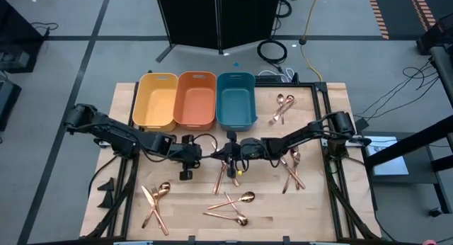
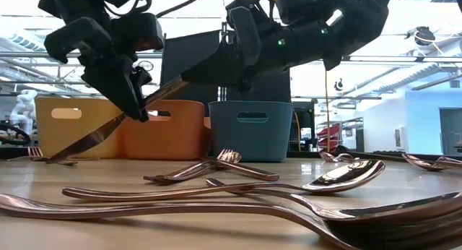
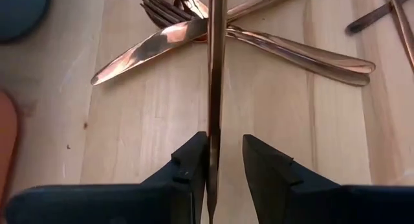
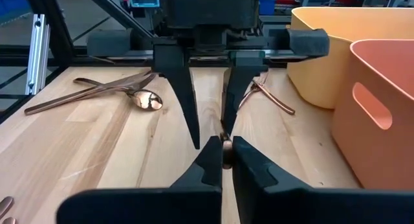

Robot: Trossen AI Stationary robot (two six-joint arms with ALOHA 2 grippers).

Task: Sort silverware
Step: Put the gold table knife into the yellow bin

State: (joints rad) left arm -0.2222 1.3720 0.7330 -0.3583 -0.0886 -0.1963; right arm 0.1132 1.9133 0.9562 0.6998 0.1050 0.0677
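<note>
A copper knife of the silverware hangs above the table's middle, in front of the orange bin. It slants down toward the table's left, blade end lowest. My right gripper is shut on its upper end. My left gripper stands open around the knife's middle, fingers pointing steeply down. More silverware lies flat on the wood: near left, near middle, right and far right. A few crossed pieces lie below the grippers. My right gripper pinches the knife's handle end between its two fingertips. It comes nearly level from the table's right, fingers along the knife. The knife is lifted, sloping down away from the hold. My left gripper has one finger against the knife's flat side. A gap shows between the knife and the other finger. The fingers lie across the knife, coming from above.
Yellow, orange and teal bins stand side by side at the table's far edge. Bare wood shows near the front edge, between the silverware groups. Cables and a dark stand are on the floor beyond the table.
</note>
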